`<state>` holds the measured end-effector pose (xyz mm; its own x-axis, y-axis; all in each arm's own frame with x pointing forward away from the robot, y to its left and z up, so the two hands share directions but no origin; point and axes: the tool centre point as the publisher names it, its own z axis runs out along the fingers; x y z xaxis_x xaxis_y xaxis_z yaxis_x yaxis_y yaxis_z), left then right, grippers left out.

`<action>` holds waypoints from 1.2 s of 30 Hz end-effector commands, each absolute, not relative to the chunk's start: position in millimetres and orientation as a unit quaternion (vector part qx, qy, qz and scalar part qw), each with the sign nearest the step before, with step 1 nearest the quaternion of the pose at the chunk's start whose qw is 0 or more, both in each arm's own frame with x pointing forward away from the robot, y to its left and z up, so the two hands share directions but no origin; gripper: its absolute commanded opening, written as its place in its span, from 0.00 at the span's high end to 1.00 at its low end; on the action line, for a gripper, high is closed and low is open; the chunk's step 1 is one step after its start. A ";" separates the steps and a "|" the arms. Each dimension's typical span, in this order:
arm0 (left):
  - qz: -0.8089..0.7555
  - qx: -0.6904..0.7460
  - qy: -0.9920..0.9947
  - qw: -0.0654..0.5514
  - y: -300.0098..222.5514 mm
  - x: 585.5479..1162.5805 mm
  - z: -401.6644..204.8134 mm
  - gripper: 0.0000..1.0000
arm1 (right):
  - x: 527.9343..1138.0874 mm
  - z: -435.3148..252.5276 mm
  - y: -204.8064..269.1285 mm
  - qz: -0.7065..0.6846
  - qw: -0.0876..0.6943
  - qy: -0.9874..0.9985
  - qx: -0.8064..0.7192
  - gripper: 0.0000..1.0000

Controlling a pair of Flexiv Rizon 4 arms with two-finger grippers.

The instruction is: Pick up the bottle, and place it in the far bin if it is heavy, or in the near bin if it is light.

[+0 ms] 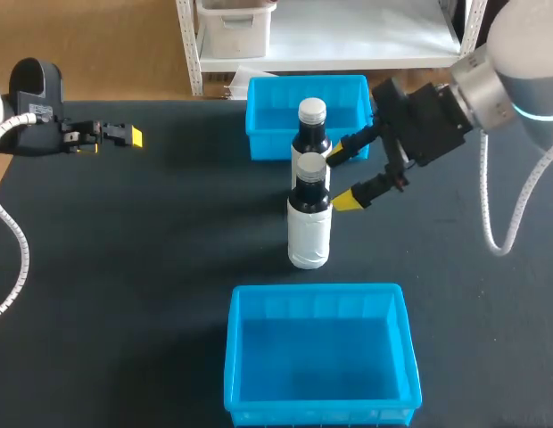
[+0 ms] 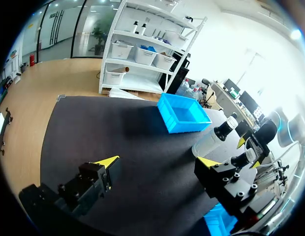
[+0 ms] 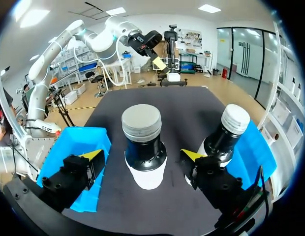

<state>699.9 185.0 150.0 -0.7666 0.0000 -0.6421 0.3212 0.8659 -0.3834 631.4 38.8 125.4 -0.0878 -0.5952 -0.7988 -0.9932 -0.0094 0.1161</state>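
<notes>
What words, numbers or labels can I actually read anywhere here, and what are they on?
No text reads clearly in any view.
Near bottle: white lower part, no print shows.
Far bottle: no print shows.
Near bin and far bin: plain blue walls.
Left arm: a small pale patch, perhaps a sticker, too small to read.

The table is topped with a flat, matte black surface.

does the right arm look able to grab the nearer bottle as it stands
Probably yes: the right gripper has open fingers flanking the nearer bottle, though the farther bottle crowds one finger.
</notes>
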 end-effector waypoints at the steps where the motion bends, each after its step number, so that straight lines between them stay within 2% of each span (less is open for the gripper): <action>1: -0.243 0.088 0.908 0.330 185.0 700.0 150.0 0.00 | 632.5 119.9 47.2 0.356 0.278 0.653 -0.608 0.00; 36: -0.243 0.088 0.908 0.330 185.0 700.0 150.0 0.00 | 636.6 117.5 76.3 0.371 0.304 0.642 -0.599 0.00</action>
